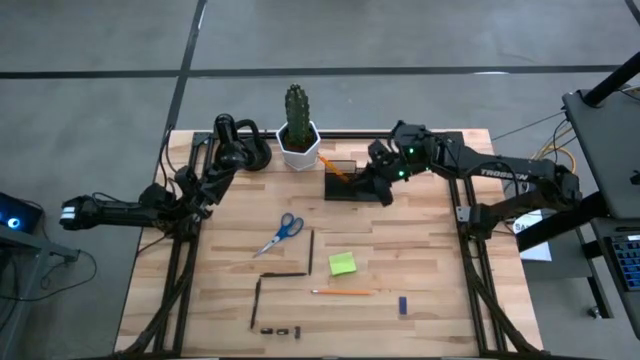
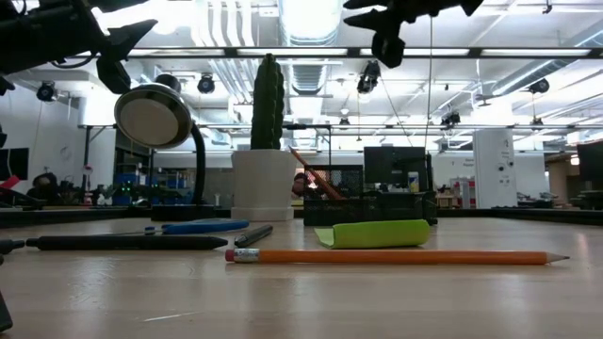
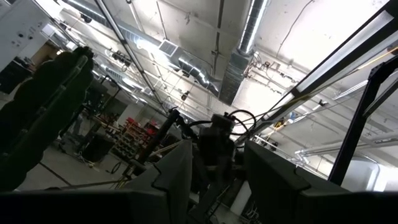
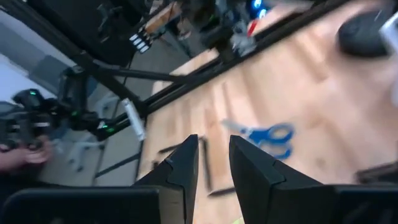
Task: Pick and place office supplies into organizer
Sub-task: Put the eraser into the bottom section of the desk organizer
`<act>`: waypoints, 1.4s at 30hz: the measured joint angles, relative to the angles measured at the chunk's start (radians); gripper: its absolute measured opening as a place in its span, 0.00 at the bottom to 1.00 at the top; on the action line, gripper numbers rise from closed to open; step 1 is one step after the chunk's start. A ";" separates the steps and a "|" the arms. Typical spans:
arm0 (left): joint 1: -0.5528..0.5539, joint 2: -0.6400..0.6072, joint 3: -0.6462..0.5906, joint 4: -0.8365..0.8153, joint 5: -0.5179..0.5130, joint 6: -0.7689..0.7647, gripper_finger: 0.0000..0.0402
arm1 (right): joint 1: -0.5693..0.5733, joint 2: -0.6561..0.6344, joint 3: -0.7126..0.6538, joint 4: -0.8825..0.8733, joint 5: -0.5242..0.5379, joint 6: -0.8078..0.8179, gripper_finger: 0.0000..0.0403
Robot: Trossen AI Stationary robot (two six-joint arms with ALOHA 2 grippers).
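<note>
The organizer (image 1: 350, 180) (image 2: 369, 208) is a dark box at the table's far middle. One orange pencil (image 1: 338, 172) (image 2: 317, 179) stands slanted inside it. On the table lie blue-handled scissors (image 1: 283, 232) (image 4: 264, 134), three dark pens (image 1: 311, 250), a lime-green sticky-note pad (image 1: 342, 263) (image 2: 372, 234), a second orange pencil (image 1: 342, 293) (image 2: 396, 256), a small blue block (image 1: 403, 305) and tiny black clips (image 1: 280, 329). My right gripper (image 1: 383, 190) (image 4: 214, 155) hovers by the organizer's right end, open and empty. My left gripper (image 1: 203, 200) (image 3: 217, 180) waits at the left edge, open, pointing upward.
A white hexagonal cactus pot (image 1: 298, 142) (image 2: 265, 184) stands just left of the organizer. The black rounded gadget (image 1: 243, 142) (image 2: 154, 115) sits at the far left. Black frame rails (image 1: 468, 250) run along both table sides. Bare wood lies between the scissors and the organizer.
</note>
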 joint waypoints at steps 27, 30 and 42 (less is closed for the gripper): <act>0.000 0.000 0.000 -0.002 -0.001 0.001 0.32 | 0.495 0.000 0.000 -0.517 0.261 1.084 0.20; 0.000 0.000 0.000 -0.002 -0.001 0.001 0.32 | 0.570 0.001 0.000 -0.582 0.261 1.210 0.20; 0.000 0.000 0.000 -0.009 -0.001 0.001 0.32 | 0.857 0.019 -0.001 -0.685 0.416 1.619 0.20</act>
